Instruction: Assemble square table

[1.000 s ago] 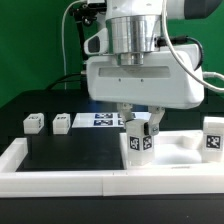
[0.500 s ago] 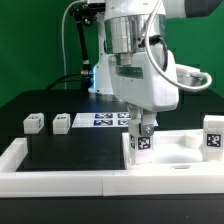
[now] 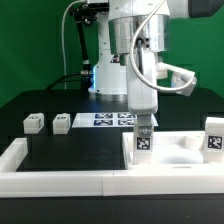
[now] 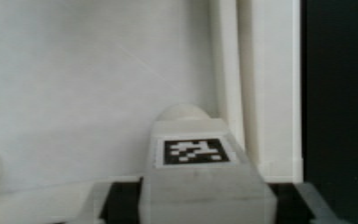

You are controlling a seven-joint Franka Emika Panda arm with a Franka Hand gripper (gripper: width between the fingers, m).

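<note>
Franka's gripper (image 3: 143,124) clamps a tagged leg (image 3: 143,143) from above, jaws drawn in narrow against the block's sides. The leg stands upright on the white slab (image 3: 178,160), at the slab's corner toward the exterior view's left. The slab lies on the black table (image 3: 70,150), toward the exterior view's right. A second leg (image 3: 213,137) stands upright at its far right edge. Two loose legs (image 3: 33,122) (image 3: 61,122) sit on the table well apart from the slab, near the marker board (image 3: 105,119). In the wrist view the held leg's (image 4: 197,150) tag faces the camera, with slab (image 4: 87,70) beneath.
</note>
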